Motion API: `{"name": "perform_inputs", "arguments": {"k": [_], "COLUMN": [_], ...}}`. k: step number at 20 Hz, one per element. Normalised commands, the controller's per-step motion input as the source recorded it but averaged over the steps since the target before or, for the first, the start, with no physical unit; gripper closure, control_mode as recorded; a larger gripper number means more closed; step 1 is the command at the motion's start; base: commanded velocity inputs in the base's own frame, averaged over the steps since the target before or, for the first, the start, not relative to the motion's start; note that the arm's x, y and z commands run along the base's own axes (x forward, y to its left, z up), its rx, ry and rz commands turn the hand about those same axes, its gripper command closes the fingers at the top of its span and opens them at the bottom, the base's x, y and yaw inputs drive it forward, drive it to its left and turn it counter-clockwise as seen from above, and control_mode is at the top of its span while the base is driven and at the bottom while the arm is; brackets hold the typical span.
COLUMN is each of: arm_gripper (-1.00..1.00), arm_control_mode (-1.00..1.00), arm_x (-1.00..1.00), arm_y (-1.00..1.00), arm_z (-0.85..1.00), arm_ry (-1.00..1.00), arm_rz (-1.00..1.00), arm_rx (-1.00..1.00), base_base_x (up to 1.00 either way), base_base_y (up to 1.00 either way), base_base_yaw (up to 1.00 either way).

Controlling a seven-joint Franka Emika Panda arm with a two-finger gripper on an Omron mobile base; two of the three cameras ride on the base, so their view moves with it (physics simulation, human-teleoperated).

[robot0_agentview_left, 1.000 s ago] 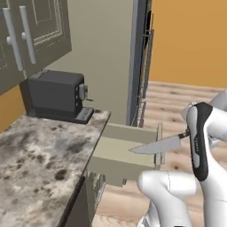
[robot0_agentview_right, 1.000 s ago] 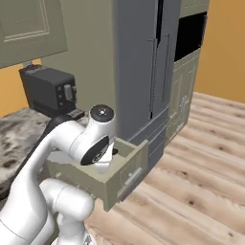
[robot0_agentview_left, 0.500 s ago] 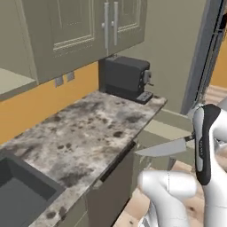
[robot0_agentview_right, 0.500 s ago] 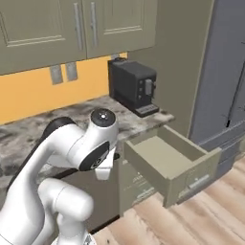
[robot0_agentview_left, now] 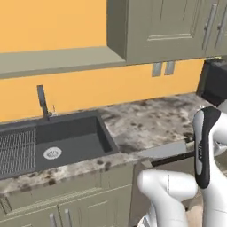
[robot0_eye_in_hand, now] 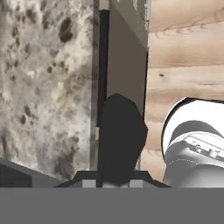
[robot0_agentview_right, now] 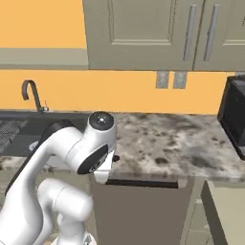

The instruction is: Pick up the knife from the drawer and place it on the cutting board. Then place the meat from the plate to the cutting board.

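You have one knife (robot0_agentview_left: 170, 153), clamped in the pincer (robot0_eye_in_hand: 114, 177), blade jutting sideways just above the speckled table (robot0_agentview_left: 150, 126) edge. Beyond the blade's far end lies one sink (robot0_agentview_left: 66, 139) with one faucet (robot0_agentview_left: 43, 102); two wall outlets (robot0_agentview_right: 171, 79) sit behind.

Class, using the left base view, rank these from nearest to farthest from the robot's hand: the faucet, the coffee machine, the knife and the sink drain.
1. Knife: gripped in the hand, blade pointing left.
2. Coffee machine: at the back of the counter, on the right.
3. Sink drain: in the basin, well to the left.
4. Faucet: behind the basin by the wall, farthest left.
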Motion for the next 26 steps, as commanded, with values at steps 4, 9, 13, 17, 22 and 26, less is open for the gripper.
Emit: {"name": "perform_inputs", "arguments": {"k": [4, 9, 13, 17, 22, 26], "arm_gripper": [1.00, 1.00, 1.00, 1.00, 1.00, 1.00], "arm_control_mode": [1.00, 1.00, 1.00, 1.00, 1.00, 1.00], "arm_x": [0.00, 0.00, 0.00, 0.00, 0.00, 0.00], "arm_y": [0.00, 0.00, 0.00, 0.00, 0.00, 0.00], "arm_z": [0.00, 0.00, 0.00, 0.00, 0.00, 0.00], "arm_ry": [0.00, 0.00, 0.00, 0.00, 0.00, 0.00], "arm_rz": [0.00, 0.00, 0.00, 0.00, 0.00, 0.00], "arm_rx": [0.00, 0.00, 0.00, 0.00, 0.00, 0.00], "base_base_x": [0.00, 0.00, 0.07, 0.96, 0.92, 0.83], "base_base_y": [0.15, 0.34, 0.61, 0.99, 1.00, 1.00], "base_base_yaw": [1.00, 0.97, 0.81, -0.02, -0.31, -0.36]}}
